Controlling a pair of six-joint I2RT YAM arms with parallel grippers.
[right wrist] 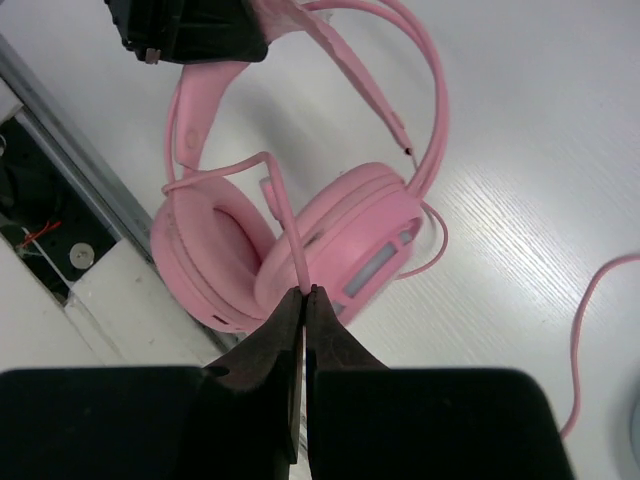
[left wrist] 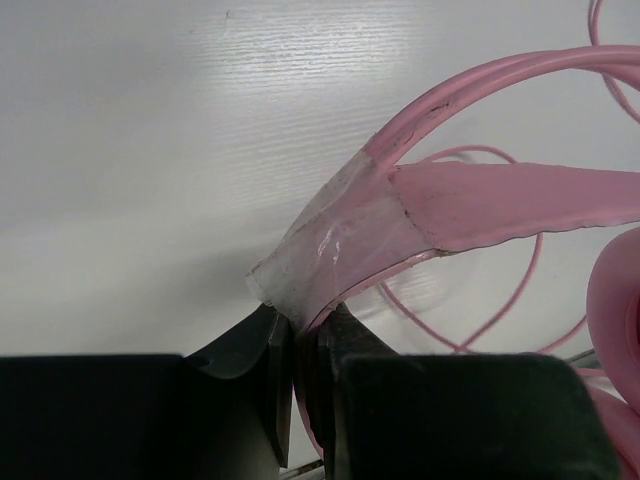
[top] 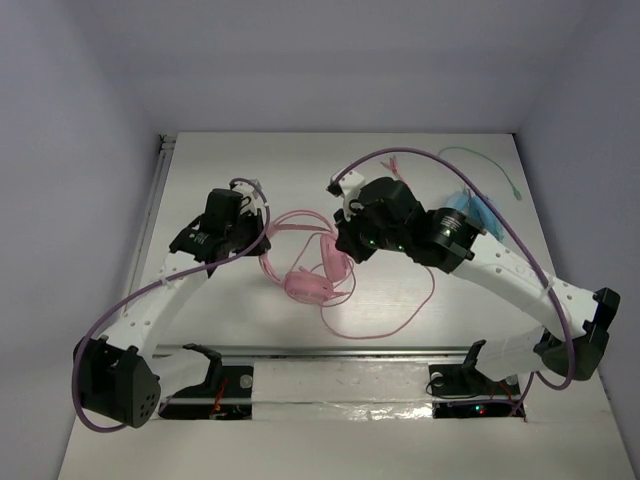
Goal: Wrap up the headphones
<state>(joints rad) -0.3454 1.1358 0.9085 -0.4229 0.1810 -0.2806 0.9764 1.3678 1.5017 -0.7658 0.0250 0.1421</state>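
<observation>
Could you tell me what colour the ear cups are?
Pink ear cups, best in right wrist view.

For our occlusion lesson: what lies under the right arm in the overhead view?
Partly visible: light blue headphones with their green cable. The right arm covers the rest of them.

This looks like a robotics lab test cell. A plain white table (top: 250, 160) is boxed in by bare pale walls (top: 320, 60) beyond and beside the left arm (top: 170, 290) and right arm (top: 510, 275). Their bases bolt to a metal rail (top: 340, 352), purple cables (top: 100, 330) loop off them, and loose wiring (top: 218, 395) shows beneath.
</observation>
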